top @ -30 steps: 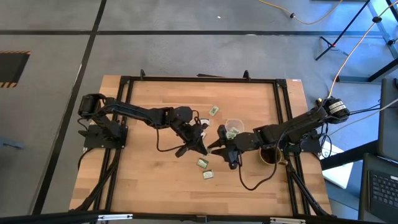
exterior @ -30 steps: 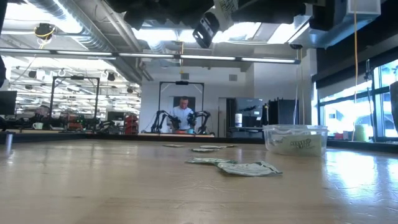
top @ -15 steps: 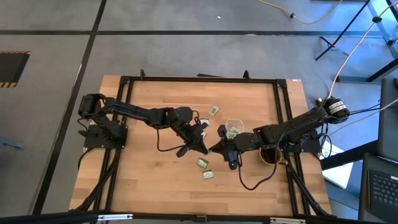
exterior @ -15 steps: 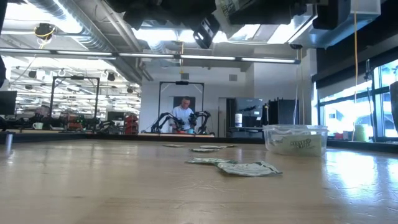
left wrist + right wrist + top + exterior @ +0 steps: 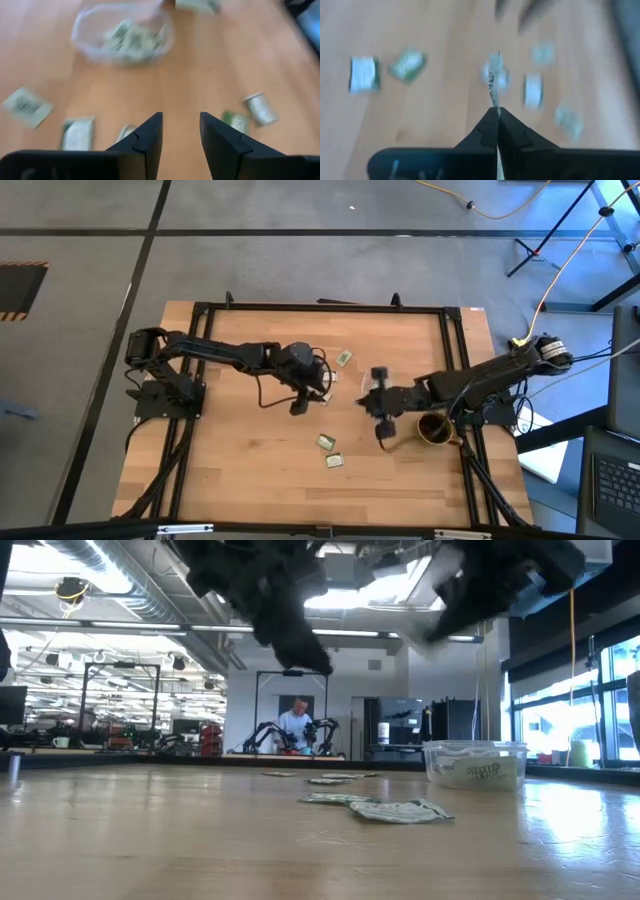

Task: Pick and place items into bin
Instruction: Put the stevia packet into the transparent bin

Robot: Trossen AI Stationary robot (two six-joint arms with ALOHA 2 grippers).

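The clear bin (image 5: 122,32) stands right of the table's middle with several pale green packets inside, and shows at the right in the low view (image 5: 475,765). Loose packets lie on the wood: one beyond the bin (image 5: 344,358), two toward the near edge (image 5: 325,442) (image 5: 335,461), others below my left gripper (image 5: 77,134). My left gripper (image 5: 181,135) hangs open and empty above the table's middle (image 5: 305,395), left of the bin. My right gripper (image 5: 497,114) is shut on one packet, up in the air at the bin (image 5: 370,397). My right gripper pinches a packet between its two fingers. In the right wrist view the packet shows edge-on, a thin pale strip (image 5: 493,95) sticking out past the fingertips. It is lifted clear of the table.
A dark brown mug (image 5: 433,428) stands near the table's right edge, beside my right arm. Black rails frame the wooden top (image 5: 230,470), which is bare on its left and near parts. In the low view a person stands far off in the room, beyond another robot.
The two grippers met above the table's middle and have quickly drawn a little apart. My left gripper has gone toward the far edge. My right gripper has swung toward the right and far edges, to the bin, carrying the packet.
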